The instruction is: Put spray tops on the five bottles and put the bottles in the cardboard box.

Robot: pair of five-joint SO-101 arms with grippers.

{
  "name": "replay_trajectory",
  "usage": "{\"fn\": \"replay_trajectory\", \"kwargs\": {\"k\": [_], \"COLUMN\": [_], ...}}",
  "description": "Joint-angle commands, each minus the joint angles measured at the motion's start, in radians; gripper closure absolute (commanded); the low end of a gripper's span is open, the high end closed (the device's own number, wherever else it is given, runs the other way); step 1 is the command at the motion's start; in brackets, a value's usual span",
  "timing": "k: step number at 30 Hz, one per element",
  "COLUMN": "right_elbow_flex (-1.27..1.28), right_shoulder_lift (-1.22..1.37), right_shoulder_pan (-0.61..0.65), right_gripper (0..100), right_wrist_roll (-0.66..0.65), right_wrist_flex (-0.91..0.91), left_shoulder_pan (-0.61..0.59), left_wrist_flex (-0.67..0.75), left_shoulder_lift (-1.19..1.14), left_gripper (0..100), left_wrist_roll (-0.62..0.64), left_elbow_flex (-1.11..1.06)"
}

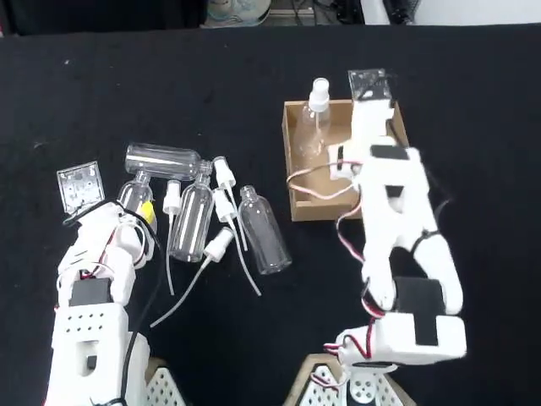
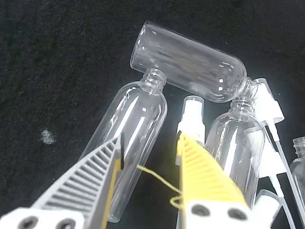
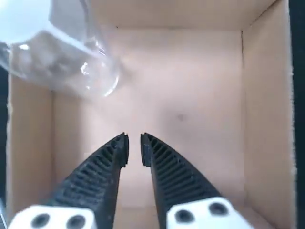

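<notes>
We find the left claw (image 2: 150,140) partly open and holding nothing. Its grey finger lies over an uncapped clear bottle (image 2: 136,119), which rests on its side. A loose white spray top (image 2: 192,114) sits just at the tip of the yellow finger. Beyond both, a second clear bottle (image 2: 190,62) lies crosswise against the first bottle's mouth.

We find the right claw (image 3: 133,140) all but closed, with a thin slit between the fingers, gripping nothing. It hangs inside the cardboard box (image 3: 267,95). Ahead of it, in a far corner, is a capped bottle (image 3: 62,52).
</notes>
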State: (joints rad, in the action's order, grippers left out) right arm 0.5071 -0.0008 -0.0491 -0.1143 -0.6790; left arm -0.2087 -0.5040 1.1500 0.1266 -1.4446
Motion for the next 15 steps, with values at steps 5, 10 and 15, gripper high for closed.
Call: {"fn": "replay_trajectory", "kwargs": {"k": [5,10,15], "right_elbow_flex": [0.085,0.084,0.084], "right_shoulder_lift": [-0.045,0.021,0.085], "right_shoulder_pan": [0.094,0.091,0.094], "right_gripper": [98.4,98.6,98.6], "right_wrist_roll": [0.034,0.034,0.034], "right_wrist_flex": [0.209,0.321,0.377], "left_shoulder_pan": [-0.004,-0.007,-0.004], "left_wrist_flex": [0.018,0.018,0.018], "left_shoulder_lift": [0.018,0.018,0.018], "left_gripper": [81,81,81], "left_wrist_roll": [0.0,0.0,0.0], "left_elbow_flex": [0.007,0.007,0.01]}}
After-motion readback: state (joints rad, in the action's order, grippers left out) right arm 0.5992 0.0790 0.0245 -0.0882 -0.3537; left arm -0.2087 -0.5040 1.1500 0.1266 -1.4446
